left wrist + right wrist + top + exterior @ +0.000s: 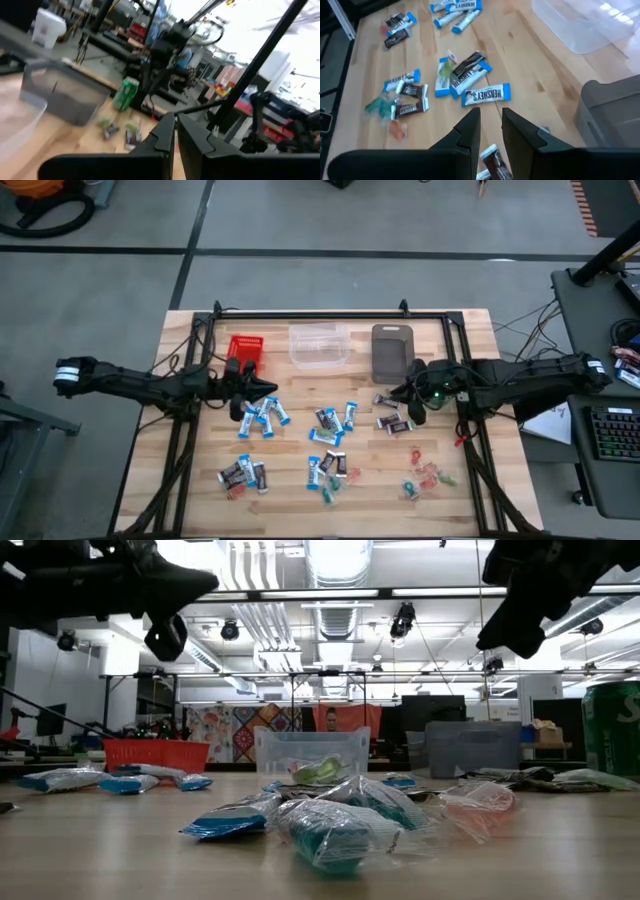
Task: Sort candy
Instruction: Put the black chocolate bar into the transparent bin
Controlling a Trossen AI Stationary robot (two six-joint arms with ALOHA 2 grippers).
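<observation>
A crinkled teal-wrapped sweet (330,832) lies closest, at the table's front edge, part of the candy (330,445) scattered loose across the wooden table (480,330). Three bins wait along the back, presumably one per kind: red basket (245,348), clear tub (319,345), grey bin (391,352). The left gripper (262,389) hovers over blue-and-white bars, fingers nearly closed, empty. The right gripper (398,394) hangs above dark bars beside the grey bin, slightly parted, holding nothing.

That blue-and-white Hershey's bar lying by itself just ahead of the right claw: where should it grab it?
Across the middle of the blue-and-white bar, from straight above. It lies flat and long on the wood, clear of the pile, so the right gripper could probably pinch its narrow width.
</observation>
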